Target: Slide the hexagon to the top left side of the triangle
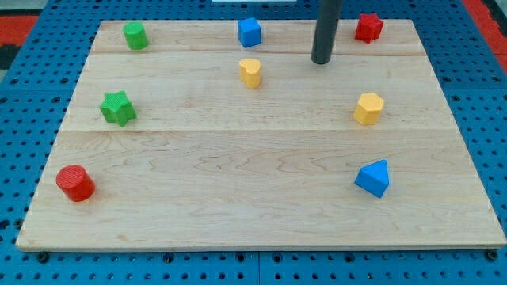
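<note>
The yellow hexagon [368, 108] lies at the right of the wooden board. The blue triangle [373, 178] lies below it, near the board's lower right. My tip [321, 60] is the lower end of the dark rod that comes down from the view's top. It stands above and to the left of the hexagon, apart from it, between the blue cube [249, 32] and the red star [367, 28].
A yellow heart-like block [250, 72] lies left of my tip. A green cylinder [135, 36] is at the top left, a green star [118, 108] at the left, a red cylinder [75, 183] at the lower left. The board [238, 190] lies on a blue pegboard.
</note>
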